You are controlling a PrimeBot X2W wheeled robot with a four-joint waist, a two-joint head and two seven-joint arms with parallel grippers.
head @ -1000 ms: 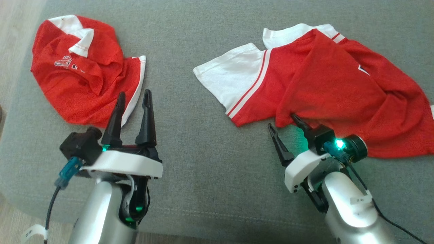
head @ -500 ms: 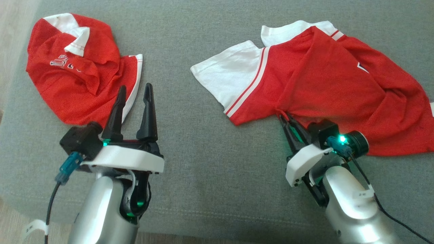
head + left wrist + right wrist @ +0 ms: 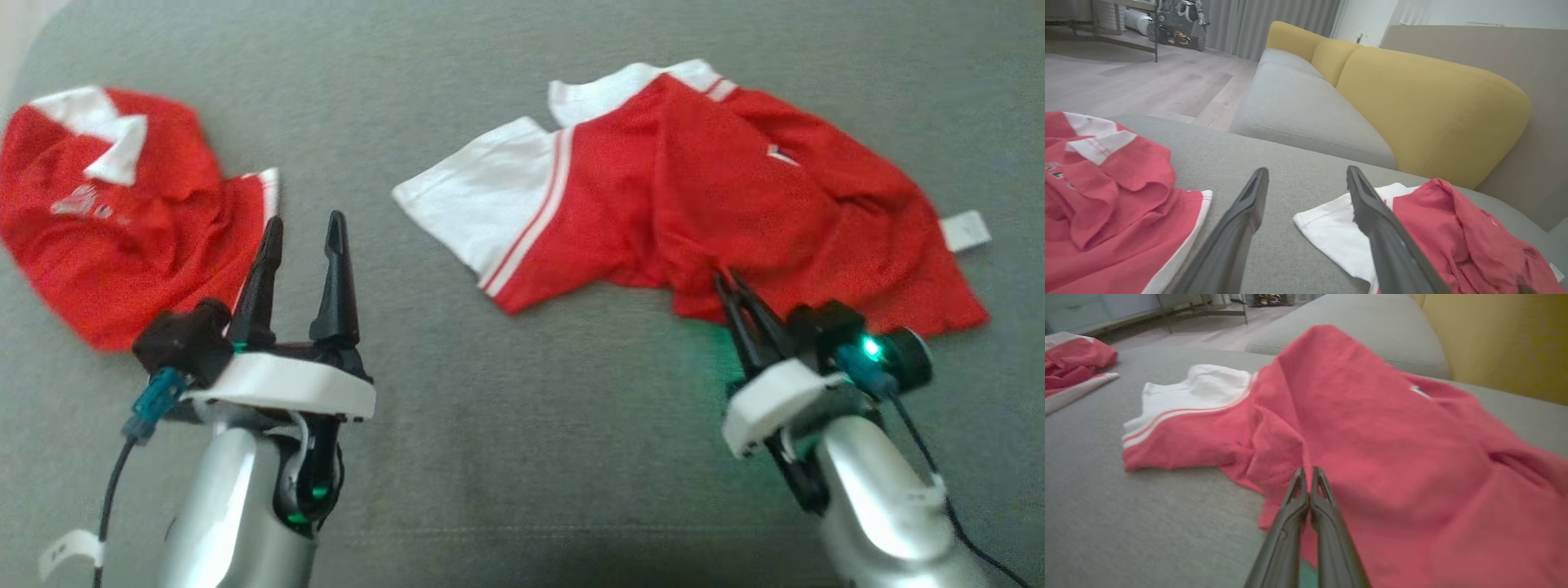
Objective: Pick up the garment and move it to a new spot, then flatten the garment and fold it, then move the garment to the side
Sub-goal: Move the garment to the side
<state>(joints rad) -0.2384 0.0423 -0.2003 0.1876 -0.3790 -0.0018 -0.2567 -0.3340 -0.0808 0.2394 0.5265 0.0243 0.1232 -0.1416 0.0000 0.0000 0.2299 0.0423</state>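
Red jersey [image 3: 718,188] with white sleeves is lying crumpled on the right side of the grey sofa cushion [image 3: 506,408]. Right hand [image 3: 725,279] is pinched tight on a fold at its near edge. Left hand [image 3: 302,229] hangs wide open holding nothing, just beside another red shirt [image 3: 106,212].

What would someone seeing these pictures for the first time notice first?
Two red-and-white shirts on a grey cushion: the spread shirt at right, the crumpled shirt at left. The right gripper is shut on the spread shirt's near edge; the left gripper stands open near the crumpled shirt.
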